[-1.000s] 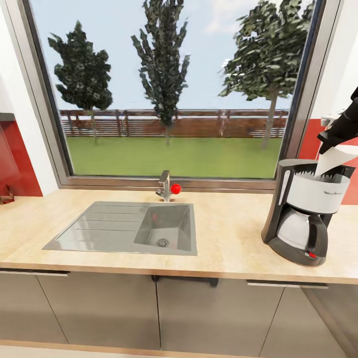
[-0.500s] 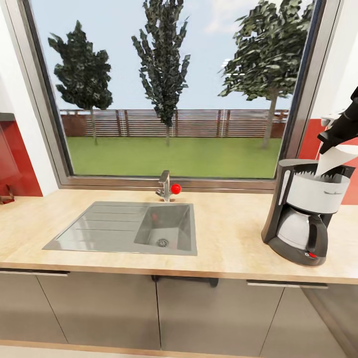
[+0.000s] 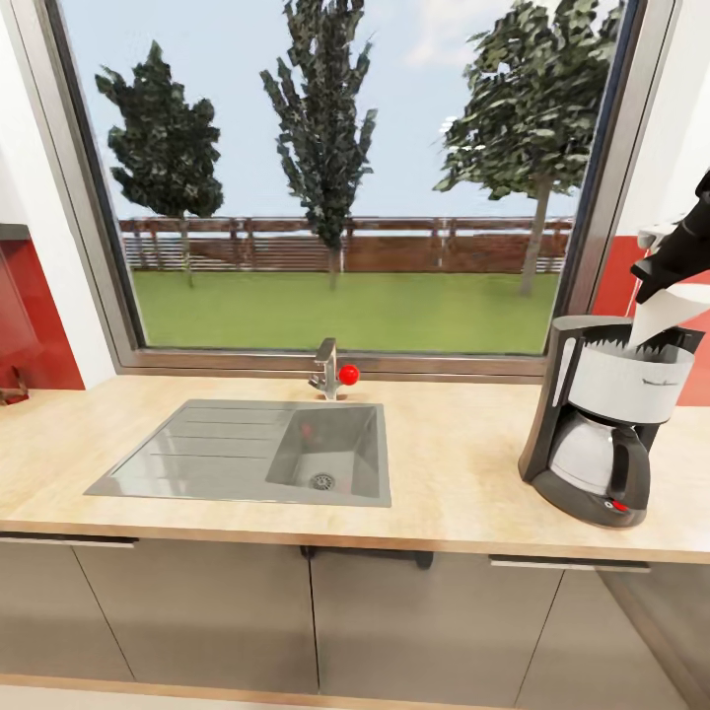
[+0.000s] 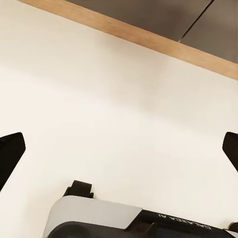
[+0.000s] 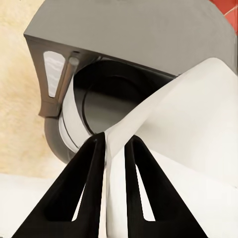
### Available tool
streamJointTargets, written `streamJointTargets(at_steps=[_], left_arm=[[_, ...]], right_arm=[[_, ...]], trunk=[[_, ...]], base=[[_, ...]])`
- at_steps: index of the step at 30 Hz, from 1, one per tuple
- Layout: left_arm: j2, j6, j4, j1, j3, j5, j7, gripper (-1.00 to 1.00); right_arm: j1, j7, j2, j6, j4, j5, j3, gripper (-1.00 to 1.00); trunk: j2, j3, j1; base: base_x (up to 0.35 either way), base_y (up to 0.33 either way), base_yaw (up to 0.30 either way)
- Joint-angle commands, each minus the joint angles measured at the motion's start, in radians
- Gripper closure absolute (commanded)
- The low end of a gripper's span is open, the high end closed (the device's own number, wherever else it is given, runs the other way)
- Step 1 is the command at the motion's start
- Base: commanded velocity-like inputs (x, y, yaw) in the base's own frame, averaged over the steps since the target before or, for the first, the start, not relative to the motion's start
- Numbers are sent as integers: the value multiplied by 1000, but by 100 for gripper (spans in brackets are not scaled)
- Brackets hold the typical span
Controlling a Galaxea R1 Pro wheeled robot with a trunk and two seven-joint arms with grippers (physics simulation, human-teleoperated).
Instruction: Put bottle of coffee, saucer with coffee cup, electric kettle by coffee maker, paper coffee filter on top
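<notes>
The coffee maker stands at the right end of the light-wood countertop, with its pale carafe and red switch facing me. Just above its open top, my right gripper is shut on the paper coffee filter, whose lower edge reaches the machine's rim. In the right wrist view the black fingers pinch a fold of the white filter over the dark round basket of the coffee maker. My left gripper is open, its fingers spread wide over pale floor.
A steel sink with a drainboard is set into the middle of the countertop, and a faucet with a red knob stands behind it. A large window runs along the back. Grey cabinet fronts lie below.
</notes>
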Motion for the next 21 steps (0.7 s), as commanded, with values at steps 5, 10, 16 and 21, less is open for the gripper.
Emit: streamJointTargets(at_steps=[5,10,16,21], left_arm=[[-1,-1,-1,0,1,8,0,-100],[-1,-1,-1,0,1,8,0,-100],[-1,-1,-1,0,1,8,0,-100],[-1,-1,-1,0,1,8,0,-100]], right_arm=[[0,7,0,12,-13,10,1,100],[0,6,0,13,-16,26,2,100],[0,6,0,12,-16,39,0,100],[1,5,0,12,-15,58,-2,100]], trunk=[[-1,-1,0],[-1,-1,0],[-1,-1,0],[-1,-1,0]], base=[[0,0,0],[0,0,0],[0,0,0],[0,0,0]])
